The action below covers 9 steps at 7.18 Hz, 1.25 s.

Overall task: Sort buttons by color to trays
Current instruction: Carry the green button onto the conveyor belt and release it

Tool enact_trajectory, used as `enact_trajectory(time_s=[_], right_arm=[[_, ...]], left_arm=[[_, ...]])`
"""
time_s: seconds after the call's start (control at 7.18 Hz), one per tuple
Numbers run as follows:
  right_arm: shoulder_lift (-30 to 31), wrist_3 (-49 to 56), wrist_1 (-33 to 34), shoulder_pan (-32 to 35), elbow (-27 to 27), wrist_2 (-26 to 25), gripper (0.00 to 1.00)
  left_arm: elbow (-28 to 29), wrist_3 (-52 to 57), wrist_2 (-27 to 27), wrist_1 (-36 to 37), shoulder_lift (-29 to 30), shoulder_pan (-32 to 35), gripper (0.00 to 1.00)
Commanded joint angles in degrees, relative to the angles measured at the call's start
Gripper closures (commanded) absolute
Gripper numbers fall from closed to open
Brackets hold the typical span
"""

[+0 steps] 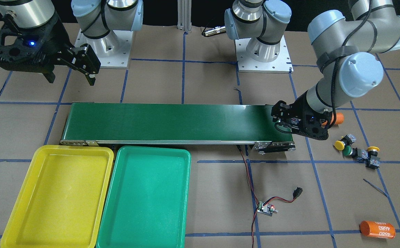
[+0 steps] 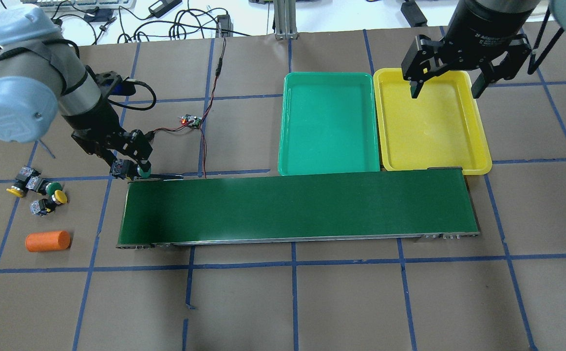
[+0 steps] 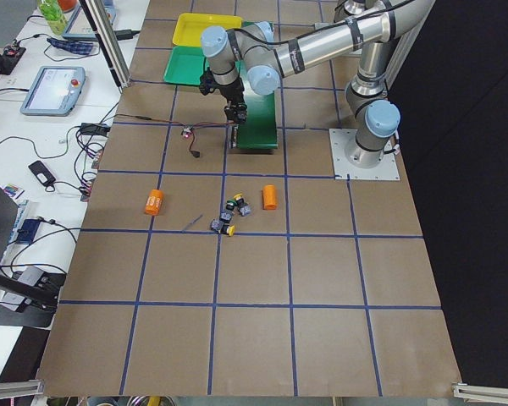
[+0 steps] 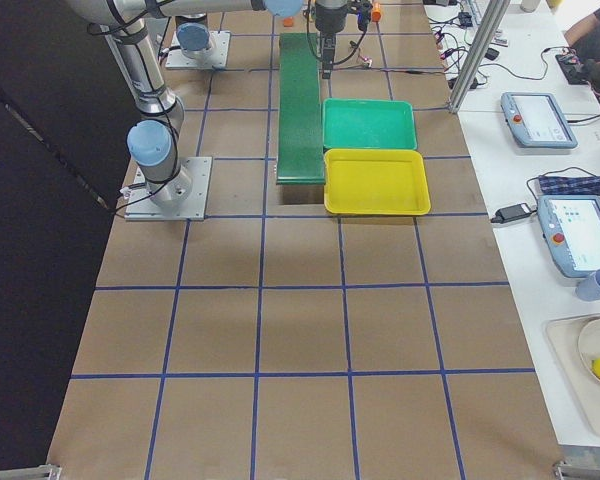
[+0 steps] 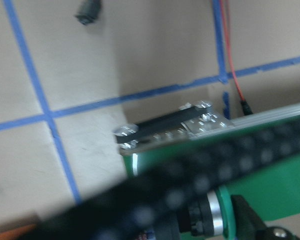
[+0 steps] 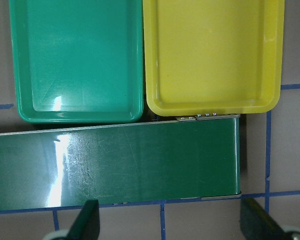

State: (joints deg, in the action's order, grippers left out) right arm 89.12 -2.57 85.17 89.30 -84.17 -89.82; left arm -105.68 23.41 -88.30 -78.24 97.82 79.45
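Observation:
My left gripper point(image 2: 132, 169) is shut on a green-capped button point(image 2: 142, 171) at the far corner of the conveyor belt's left end; its cap shows low in the left wrist view point(image 5: 222, 212). Three buttons lie in a cluster on the table to its left: a yellow one point(image 2: 16, 191), a green one point(image 2: 55, 186) and a yellow one point(image 2: 60, 196). My right gripper point(image 2: 446, 88) is open and empty, high over the yellow tray point(image 2: 431, 136). The green tray point(image 2: 329, 126) lies beside the yellow one. Both trays are empty.
The long dark-green conveyor belt point(image 2: 297, 207) runs across the middle, in front of the trays. An orange cylinder point(image 2: 47, 241) lies near the button cluster, another point(image 1: 377, 229) at the operators' side. A small circuit board point(image 2: 191, 121) with red-black wires lies on the trays' side of the belt, near its left end.

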Motion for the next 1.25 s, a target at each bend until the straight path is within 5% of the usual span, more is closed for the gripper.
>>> enact_trajectory(time_s=[0.0,0.14,0.28,0.42,0.56,0.84,1.11], right_arm=[[0.00,0.02,0.00,0.00,-0.03,0.00,0.00],[0.00,0.02,0.00,0.00,-0.03,0.00,0.00],[0.00,0.02,0.00,0.00,-0.03,0.00,0.00],[0.00,0.02,0.00,0.00,-0.03,0.00,0.00],[0.00,0.02,0.00,0.00,-0.03,-0.09,0.00],[0.00,0.02,-0.09,0.00,-0.03,0.00,0.00],[0.00,0.02,0.00,0.00,-0.03,0.00,0.00]], left_arm=[[-11.96,-2.13,-0.03,16.90,0.08,0.70,0.97],[-13.48,-4.75,0.67,17.59,-0.25,1.05,0.85],[-13.76,-5.56,0.50,17.16,0.26,1.49,0.35],[-13.50,-5.92,0.41,16.46,-0.17,1.75,0.08],[-12.19,-6.01,0.41,11.49,-1.48,1.93,0.00],[-7.20,-6.01,0.24,5.23,-2.54,1.67,0.00],[-1.82,-4.96,-1.34,0.99,-1.50,-5.75,0.00]])
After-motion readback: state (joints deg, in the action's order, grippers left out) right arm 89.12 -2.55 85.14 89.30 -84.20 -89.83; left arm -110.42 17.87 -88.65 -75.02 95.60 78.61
